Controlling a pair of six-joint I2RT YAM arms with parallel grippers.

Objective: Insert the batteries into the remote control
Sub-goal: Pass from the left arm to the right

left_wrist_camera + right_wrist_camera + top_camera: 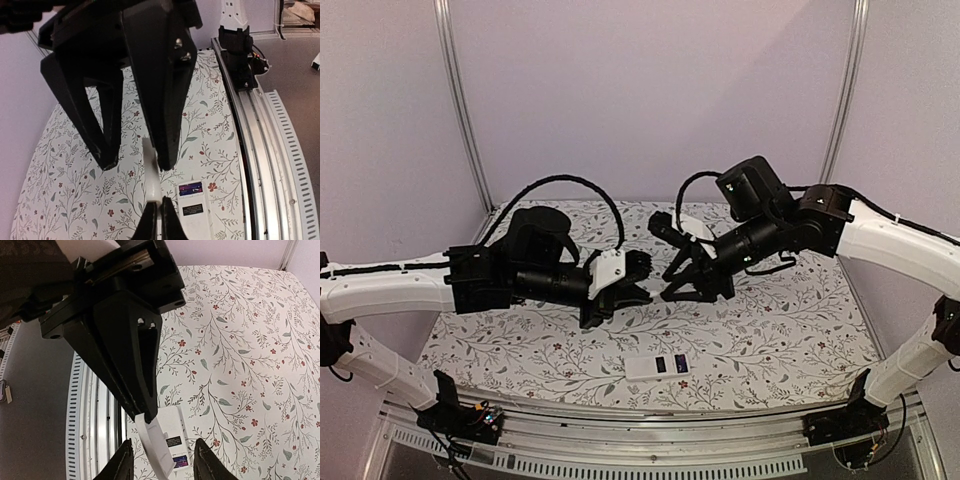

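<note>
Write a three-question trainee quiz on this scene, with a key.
1. Fill in: the right tool has its jaws ____.
2. Which grips the white piece? A. left tool B. right tool C. neither
3. True or false: the remote lies on the table, held by no tool.
Key: 1 open; 2 A; 3 true.

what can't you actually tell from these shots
- white strip: held end hidden inside the left gripper, left wrist view; what it is, unclear
- batteries: not identifiable; the remote shows only a small blurred purple patch, left wrist view
- remote's button face: not shown in any view
- right wrist view: remote partly behind the strip
</note>
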